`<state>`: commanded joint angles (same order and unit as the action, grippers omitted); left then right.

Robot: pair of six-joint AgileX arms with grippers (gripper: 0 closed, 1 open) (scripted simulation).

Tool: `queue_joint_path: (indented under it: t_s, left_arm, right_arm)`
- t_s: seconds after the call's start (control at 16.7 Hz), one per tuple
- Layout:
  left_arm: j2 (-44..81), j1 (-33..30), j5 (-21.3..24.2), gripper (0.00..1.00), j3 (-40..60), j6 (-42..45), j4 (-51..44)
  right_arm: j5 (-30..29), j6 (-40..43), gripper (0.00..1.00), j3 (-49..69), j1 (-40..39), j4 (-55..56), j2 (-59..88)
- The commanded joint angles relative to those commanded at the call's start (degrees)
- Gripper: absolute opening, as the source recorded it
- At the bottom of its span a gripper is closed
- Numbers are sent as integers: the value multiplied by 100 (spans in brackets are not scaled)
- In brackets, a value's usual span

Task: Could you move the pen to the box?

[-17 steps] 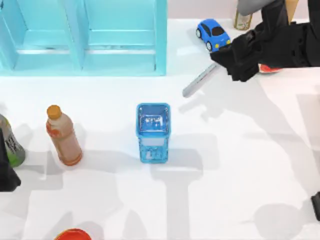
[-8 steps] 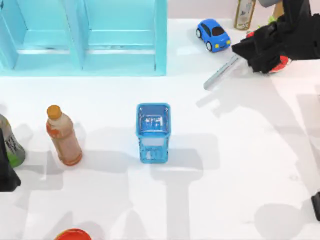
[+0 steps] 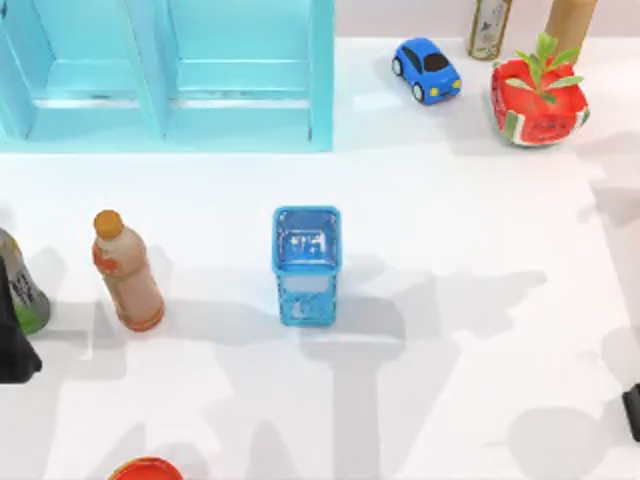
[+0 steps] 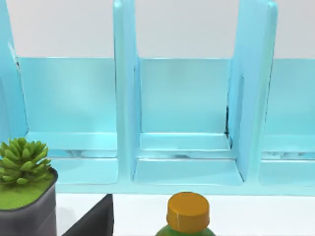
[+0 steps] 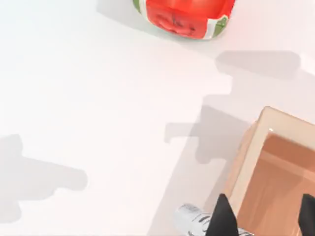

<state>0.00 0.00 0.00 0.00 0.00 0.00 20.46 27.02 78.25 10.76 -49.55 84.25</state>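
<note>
The pen's silver-grey barrel (image 5: pixel 191 219) sticks out beside one dark fingertip of my right gripper (image 5: pixel 264 217), which is open. The gripper hovers over the near rim of an open wooden box (image 5: pixel 250 158), with the barrel end still outside that rim. My left arm (image 3: pixel 12 350) stays parked at the table's left edge.
A blue bin (image 3: pixel 306 264) stands mid-table. An orange bottle (image 3: pixel 126 270) and a green bottle (image 3: pixel 22 288) are at the left. At the back are a teal shelf (image 3: pixel 165 75), a toy car (image 3: pixel 427 69), a watermelon pot (image 3: pixel 537 95) and two bottles (image 3: pixel 487 25).
My right arm carried the pen rightward and out of the top view, uncovering the watermelon pot. The left arm and the table's objects have not moved.
</note>
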Motion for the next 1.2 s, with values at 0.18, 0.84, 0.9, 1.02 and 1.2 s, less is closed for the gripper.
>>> queue_joint_path:
  t_s: [0.18,0.84,0.9,1.02,1.2]
  left_arm:
    - [0,0,0,100,0,0,0]
    - [0,0,0,100,0,0,0]
    - [0,0,0,100,0,0,0]
    - [0,0,0,100,0,0,0]
    - [0,0,0,100,0,0,0]
  right_arm:
    - [-258,644,0,275,1001,-1063,-270]
    - [-498,1007,0,147,1515,-1412,-480]
    - [-508,989,0,-38,1494,-1221,-480]
    - [-526,951,0,-478,1451,-695,-473]
    - [-561,894,0,-967,1384,-182,-461]
